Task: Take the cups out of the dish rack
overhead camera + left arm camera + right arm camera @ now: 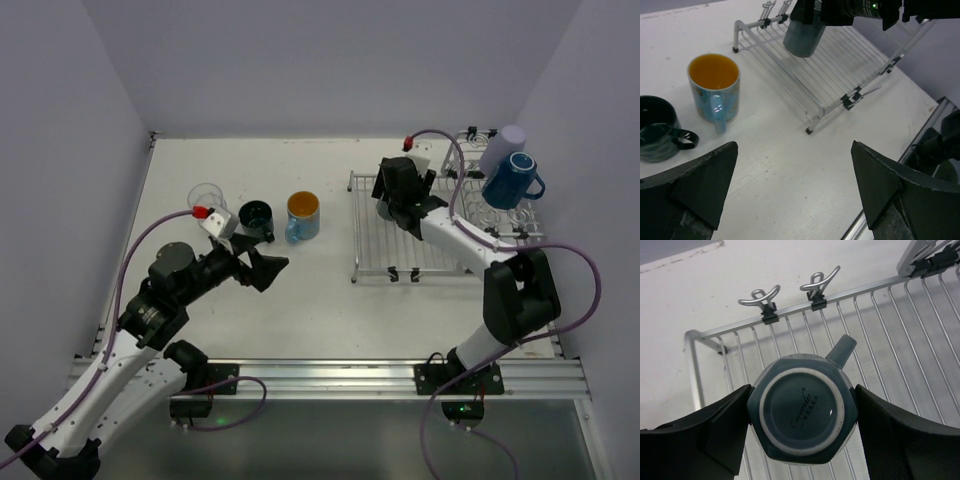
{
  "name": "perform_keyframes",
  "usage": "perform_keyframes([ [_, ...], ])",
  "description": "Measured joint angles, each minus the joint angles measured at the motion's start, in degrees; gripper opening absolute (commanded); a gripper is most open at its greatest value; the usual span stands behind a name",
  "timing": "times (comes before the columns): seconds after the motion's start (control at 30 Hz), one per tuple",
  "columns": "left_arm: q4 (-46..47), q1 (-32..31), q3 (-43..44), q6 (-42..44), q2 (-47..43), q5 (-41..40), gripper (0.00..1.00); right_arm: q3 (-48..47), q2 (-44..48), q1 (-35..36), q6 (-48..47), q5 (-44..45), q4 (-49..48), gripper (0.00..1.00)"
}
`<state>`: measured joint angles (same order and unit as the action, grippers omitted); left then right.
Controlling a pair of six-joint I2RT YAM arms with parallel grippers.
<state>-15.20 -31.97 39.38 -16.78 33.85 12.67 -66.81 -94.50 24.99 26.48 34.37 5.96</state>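
Note:
The silver wire dish rack stands at the right of the table. My right gripper is over its flat grid, shut on an upside-down dark teal mug, one finger on each side of it. The left wrist view shows that mug just above the wires. A lavender tumbler and a dark blue mug sit on the rack's taller basket end. On the table to the left stand a clear ribbed glass, a second dark teal mug and a light blue mug with orange inside. My left gripper is open and empty, near these.
The rack's near corner and black clips lie between the two arms. The table's metal front rail runs along the near edge. Grey walls close in the left, back and right sides.

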Motion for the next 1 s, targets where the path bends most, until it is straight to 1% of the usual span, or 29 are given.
perform_keyframes([
  [0.2, 8.9, 0.0, -6.3, -8.9, 0.3, 5.4, 0.99, 4.1, 11.9, 3.0, -0.1, -1.9, -0.9, 0.29],
  [0.3, 15.4, 0.0, -8.7, -14.0, 2.6, 7.9, 0.97, 6.2, 18.3, 4.3, 0.7, -4.4, -1.9, 0.29],
  [0.37, 19.3, 0.0, -9.4, -16.5, 4.7, 9.0, 0.93, 8.7, 23.0, 5.0, 2.1, -8.2, -3.3, 0.29],
  [0.43, 24.2, 0.0, -10.2, -19.5, 7.3, 10.2, 0.9, 11.7, 27.6, 5.6, 4.4, -13.8, -4.9, 0.29],
  [0.53, 32.1, 0.0, -12.1, -24.3, 10.7, 12.0, 0.88, 16.2, 32.7, 6.3, 8.5, -22.8, -8.3, 0.29],
  [0.6, 37.2, 0.0, -13.6, -27.3, 12.9, 12.9, 0.88, 19.3, 34.7, 6.6, 11.5, -29.1, -11.1, 0.29],
  [0.73, 44.5, -0.1, -15.8, -32.2, 16.9, 13.6, 0.85, 24.9, 36.7, 7.1, 16.7, -39.3, -16.3, 0.29],
  [0.9, 51.5, -0.3, -16.8, -36.0, 18.6, 13.8, 0.85, 27.3, 36.8, 7.2, 21.2, -47.2, -21.2, 0.3],
  [1.0, 55.2, -0.6, -16.8, -37.6, 19.3, 13.8, 0.83, 28.2, 36.2, 7.7, 24.0, -50.7, -26.5, 0.3],
])
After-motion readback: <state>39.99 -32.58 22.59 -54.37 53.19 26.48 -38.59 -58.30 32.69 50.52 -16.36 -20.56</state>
